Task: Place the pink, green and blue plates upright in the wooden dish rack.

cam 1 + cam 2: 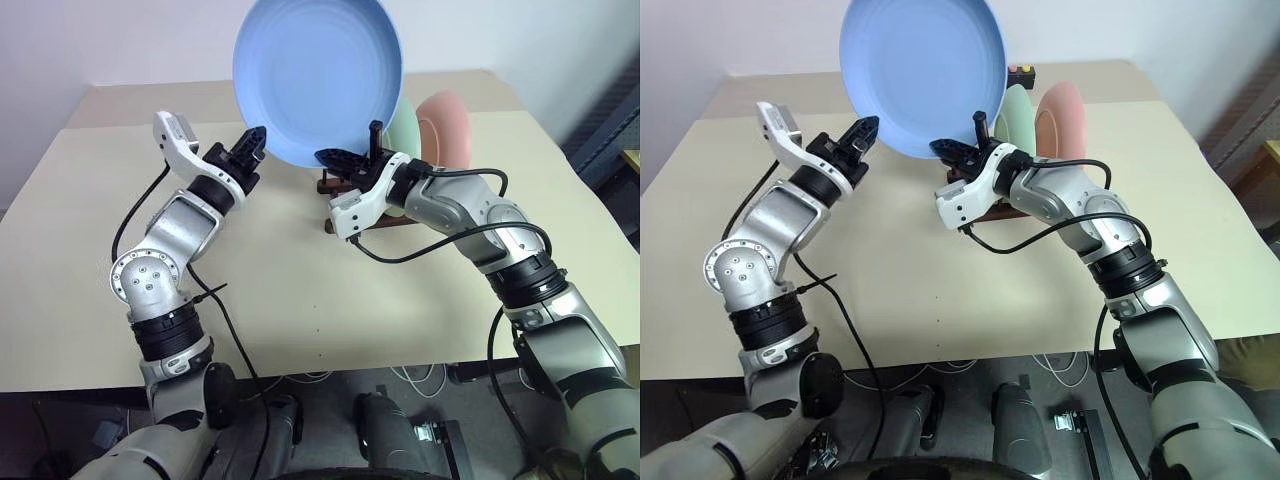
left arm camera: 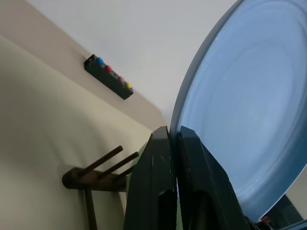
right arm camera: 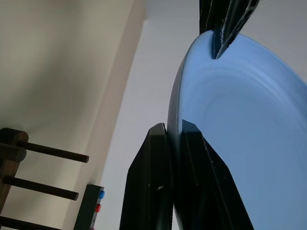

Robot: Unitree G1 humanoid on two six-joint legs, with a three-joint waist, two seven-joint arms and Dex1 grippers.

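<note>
The cream table (image 1: 300, 300) spreads under everything, and above its far half the blue plate (image 1: 318, 75) stands out as the biggest thing held, raised on edge with its hollow face towards the head camera and leaning a little to the robot's right. Behind its lower right rim stand the green plate (image 1: 405, 125) and, just beside that on the right, the pink plate (image 1: 448, 125), both upright in the wooden dish rack (image 1: 328, 186); the rack's dark rails and thin pegs peep out under the blue plate and behind the right arm, though how the two plates sit among the pegs is hard to make out from here. The right gripper (image 1: 345, 160) has its two black fingers clamped on the blue plate's lower rim, one finger on each face, as the right wrist view shows plainly. The left gripper (image 1: 252, 145) sits at the plate's lower left rim with its fingers (image 2: 163, 182) nearly together and the rim slotted between them; I cannot tell whether they are pressing it or merely lying loose about it. Farther back on the table, near the wall, lies a small black box with coloured buttons (image 2: 109, 76)
</note>
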